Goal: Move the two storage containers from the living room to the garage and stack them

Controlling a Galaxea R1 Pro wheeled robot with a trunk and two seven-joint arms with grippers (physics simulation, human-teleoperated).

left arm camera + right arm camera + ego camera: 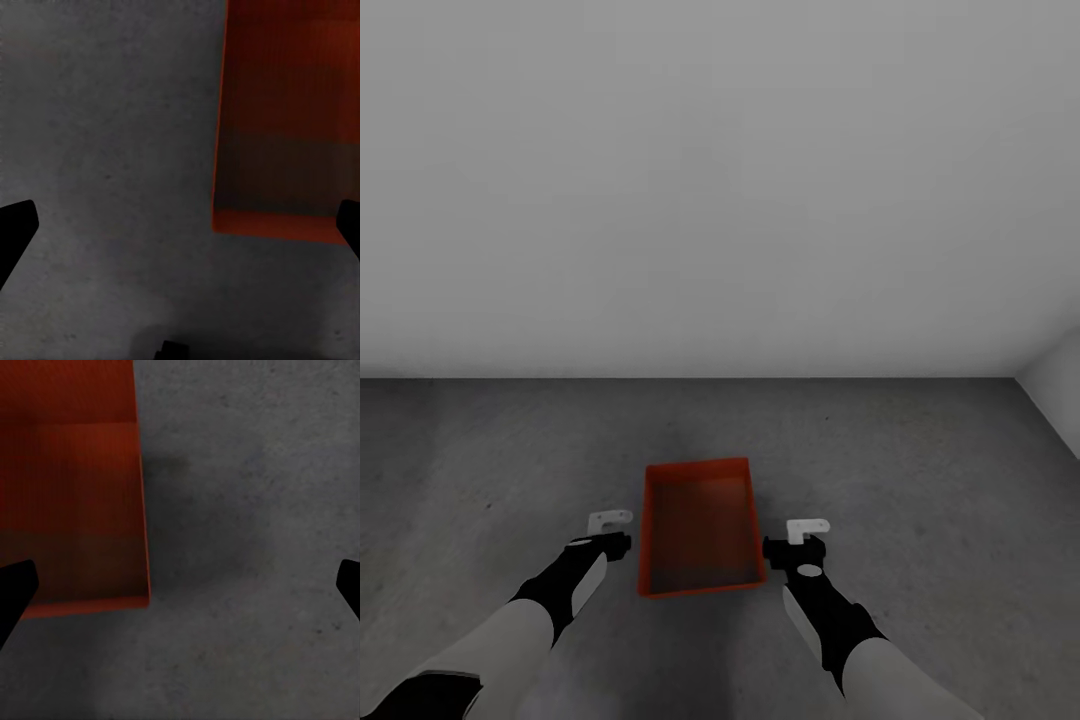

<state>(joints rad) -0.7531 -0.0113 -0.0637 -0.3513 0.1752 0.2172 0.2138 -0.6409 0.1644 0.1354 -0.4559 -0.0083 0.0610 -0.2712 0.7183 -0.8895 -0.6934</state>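
Observation:
One red-orange open-top storage container rests on the dark grey concrete floor of the garage, close in front of me. My left gripper hangs just off its left long wall, open and holding nothing. My right gripper hangs just off its right long wall, also open and holding nothing. In the left wrist view the container lies beside the wide-spread fingers. In the right wrist view the container lies off to one side, and bare floor shows between the fingers.
A plain white-grey wall stands behind the container. A second wall meets it at a corner on the far right. Bare concrete stretches to both sides.

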